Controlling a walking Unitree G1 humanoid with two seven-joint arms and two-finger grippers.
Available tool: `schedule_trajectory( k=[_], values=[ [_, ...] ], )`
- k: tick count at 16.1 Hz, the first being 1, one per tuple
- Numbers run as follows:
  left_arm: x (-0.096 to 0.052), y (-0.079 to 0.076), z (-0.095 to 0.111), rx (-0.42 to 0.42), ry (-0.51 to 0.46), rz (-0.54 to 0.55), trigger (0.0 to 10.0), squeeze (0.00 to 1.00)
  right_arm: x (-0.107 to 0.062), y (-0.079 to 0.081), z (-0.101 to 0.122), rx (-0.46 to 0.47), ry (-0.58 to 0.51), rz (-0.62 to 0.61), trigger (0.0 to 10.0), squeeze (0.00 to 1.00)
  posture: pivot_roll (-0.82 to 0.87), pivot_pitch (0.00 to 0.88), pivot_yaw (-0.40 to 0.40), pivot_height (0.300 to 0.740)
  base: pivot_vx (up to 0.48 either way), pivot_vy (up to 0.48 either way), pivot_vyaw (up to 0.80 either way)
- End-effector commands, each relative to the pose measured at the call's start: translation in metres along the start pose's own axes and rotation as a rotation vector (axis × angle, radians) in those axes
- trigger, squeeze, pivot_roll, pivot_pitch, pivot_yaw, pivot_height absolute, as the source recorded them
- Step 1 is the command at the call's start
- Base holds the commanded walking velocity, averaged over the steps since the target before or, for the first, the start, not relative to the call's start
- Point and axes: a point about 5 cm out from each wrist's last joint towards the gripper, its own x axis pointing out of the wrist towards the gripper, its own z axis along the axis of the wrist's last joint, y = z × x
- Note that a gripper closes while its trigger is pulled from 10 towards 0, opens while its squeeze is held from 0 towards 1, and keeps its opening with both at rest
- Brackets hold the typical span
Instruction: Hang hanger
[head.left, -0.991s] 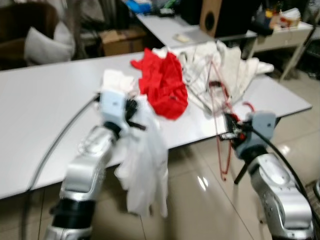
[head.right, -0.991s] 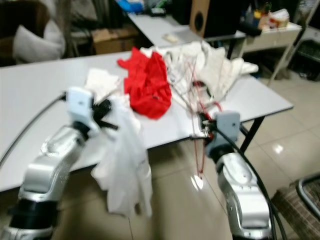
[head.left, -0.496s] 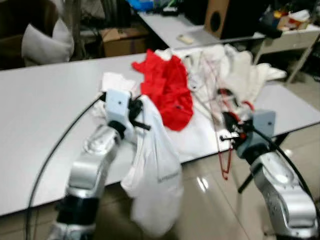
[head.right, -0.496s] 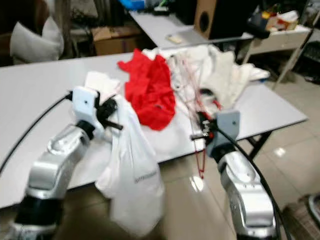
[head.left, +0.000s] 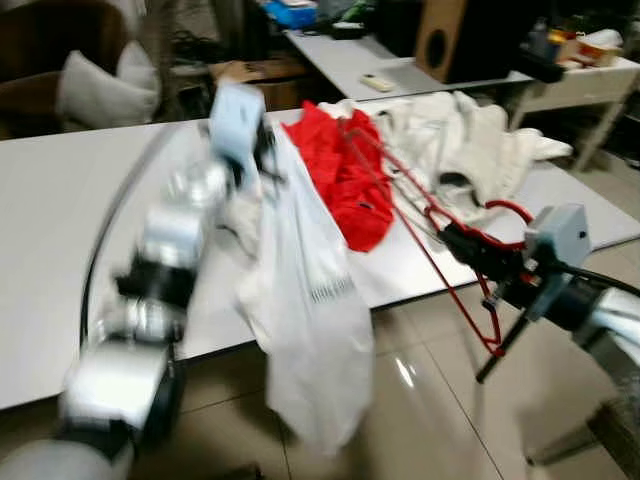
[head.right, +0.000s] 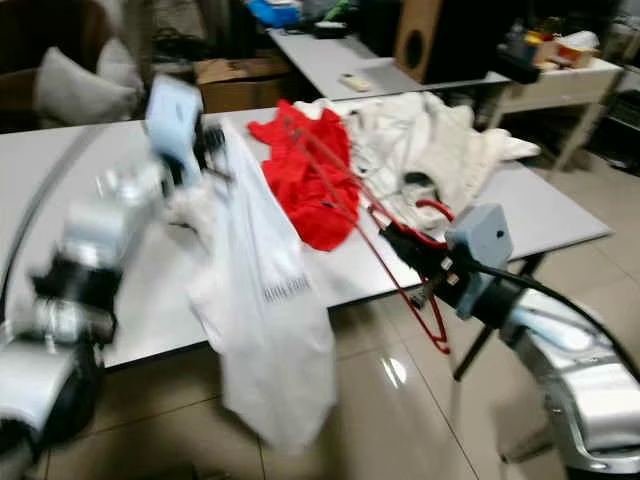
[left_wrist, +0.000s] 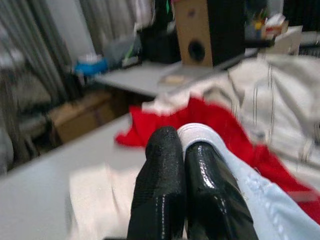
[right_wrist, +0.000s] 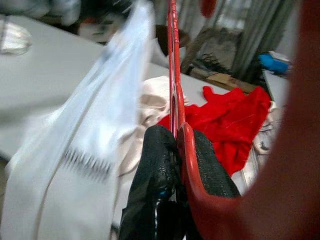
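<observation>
- Head views: the left gripper (head.left: 262, 150) lifts a white garment (head.left: 305, 310) above the white table (head.left: 50, 250), beside the red cloth (head.left: 345, 180); the right gripper (head.left: 462, 243) points a red hanger (head.left: 420, 215) toward it from the table's near edge.
- Left wrist view: fingers (left_wrist: 172, 170) pressed together, pinching the garment's collar.
- Right wrist view: fingers (right_wrist: 160, 165) clamp the hanger's bar. Best to keep the collar raised and taut, sliding one hanger arm slowly into its opening.

White shirt (head.left: 305, 320) with dark lettering; red wire hanger (head.left: 420, 225); red garment (head.left: 345, 175); cream clothes (head.left: 470, 145); pale grey table (head.left: 60, 230).
</observation>
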Motion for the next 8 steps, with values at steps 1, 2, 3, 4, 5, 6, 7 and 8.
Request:
schedule_trajectory(
  k=[1,2,3,4,5,6,7,8],
  values=[
    [0.007,0.01,0.014,0.034,-0.03,0.019,10.0,0.0,-0.006,0.002,0.009,0.0,-0.016,0.075,10.0,0.0,-0.15,0.0,0.026,0.74,0.0,0.0,0.0],
    [0.009,0.014,0.02,0.042,-0.035,0.032,10.0,0.0,-0.008,0.002,0.011,0.005,-0.019,0.101,10.0,0.0,-0.15,0.0,0.026,0.74,0.0,0.0,0.0],
    [0.013,0.024,0.03,0.043,-0.043,0.066,10.0,0.0,-0.014,0.004,0.016,0.013,-0.014,0.166,10.0,0.0,-0.15,0.0,0.027,0.74,0.0,0.0,0.0],
    [0.014,0.029,0.035,0.041,-0.049,0.081,10.0,0.0,-0.016,0.005,0.017,0.009,0.003,0.201,10.0,0.0,-0.15,0.0,0.027,0.74,0.0,0.0,0.0],
    [0.015,0.036,0.05,0.039,-0.083,0.098,10.0,0.0,-0.022,0.009,0.015,0.001,0.068,0.283,10.0,0.0,-0.16,0.0,0.029,0.74,0.0,0.0,0.0],
    [0.015,0.038,0.057,0.038,-0.101,0.097,10.0,0.0,-0.024,0.011,0.013,-0.005,0.098,0.31,10.0,0.0,-0.16,0.0,0.029,0.74,0.0,0.0,0.0],
    [0.016,0.04,0.061,0.037,-0.112,0.095,10.0,0.0,-0.025,0.011,0.012,-0.008,0.116,0.328,10.0,0.0,-0.16,0.0,0.029,0.74,0.0,0.0,0.0],
    [0.016,0.039,0.079,0.032,-0.169,0.046,10.0,0.0,-0.02,0.011,0.008,-0.038,0.159,0.358,10.0,0.0,-0.16,0.0,0.031,0.74,0.0,0.0,0.0]
  ],
)
